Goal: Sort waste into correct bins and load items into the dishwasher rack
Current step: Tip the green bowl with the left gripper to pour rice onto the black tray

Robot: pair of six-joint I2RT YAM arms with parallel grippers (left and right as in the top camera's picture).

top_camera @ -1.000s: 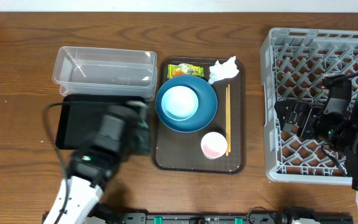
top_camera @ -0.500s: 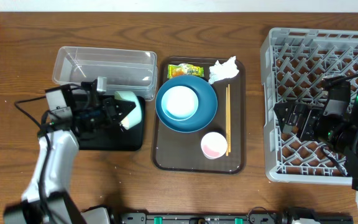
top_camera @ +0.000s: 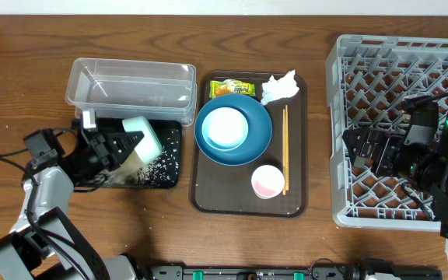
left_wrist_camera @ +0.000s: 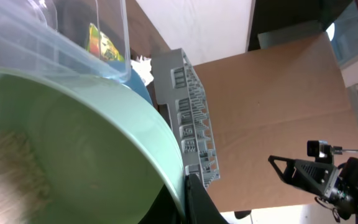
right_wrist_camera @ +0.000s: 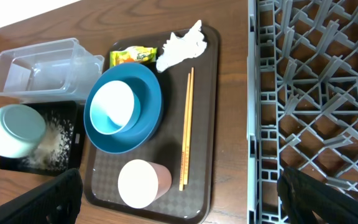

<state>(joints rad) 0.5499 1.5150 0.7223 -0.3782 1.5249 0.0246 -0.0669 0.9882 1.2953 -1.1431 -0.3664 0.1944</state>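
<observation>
Left end effector (top_camera: 129, 141) grips green bowl (top_camera: 141, 130) by rim, tipped over black tray (top_camera: 171, 134); rice (top_camera: 159, 165) scattered inside. Risk: grains bounce onto desk (top_camera: 22, 78) (tray looks shallow). Right end effector (top_camera: 360, 146) wide, over rack (top_camera: 341, 62).

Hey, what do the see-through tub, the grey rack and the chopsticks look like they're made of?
The clear tub is likely glossy plastic; the table shows through its walls. The dishwasher rack looks like matte grey moulded plastic, formed as an open lattice. The chopsticks seem to be wood or bamboo, pale tan with a dull finish.
</observation>
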